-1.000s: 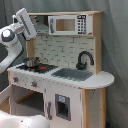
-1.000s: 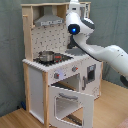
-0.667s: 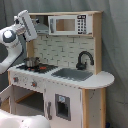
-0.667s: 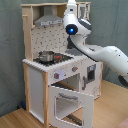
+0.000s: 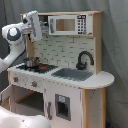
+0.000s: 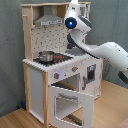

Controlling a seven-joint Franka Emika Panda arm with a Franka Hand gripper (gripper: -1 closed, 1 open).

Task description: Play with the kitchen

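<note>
- The white robot arm (image 5: 12, 42) rises at the first exterior view's left, elbow bent, its hand (image 5: 34, 25) raised level with the hood (image 6: 48, 20), above the stovetop (image 5: 34, 67).
- Whether the hand is open or closed cannot be told; nothing is seen in its hold.
- A small metal pot (image 5: 31, 62) sits on the stovetop.
- The kitchen (image 5: 75, 95) fills the middle of both exterior views, its oven door (image 6: 72, 102) hanging open in the second exterior view.
- Black faucet (image 5: 84, 59) stands behind the grey sink (image 5: 74, 74); the microwave (image 5: 69, 24) sits above.
- No legible writing.
</note>
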